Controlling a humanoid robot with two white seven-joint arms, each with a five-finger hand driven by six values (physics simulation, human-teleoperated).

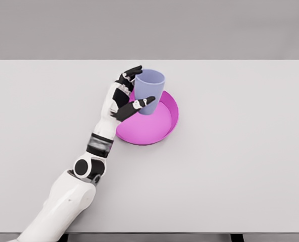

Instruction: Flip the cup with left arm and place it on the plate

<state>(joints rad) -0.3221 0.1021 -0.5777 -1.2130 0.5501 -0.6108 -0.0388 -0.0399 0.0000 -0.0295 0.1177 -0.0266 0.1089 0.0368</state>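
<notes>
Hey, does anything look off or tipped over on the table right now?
Nothing stands out. The lavender cup is upright, mouth up, held by the left hand over the far edge of the magenta plate. No spill or damage shows on the table.

A single head view looks down and forward from above the table's point(240, 176) near edge, taking in the whole tabletop to its far edge and the grey wall point(149, 27) beyond.

White arm point(64, 201), black joints; hand point(125, 96) white-black, fingertips seemingly black.
</notes>
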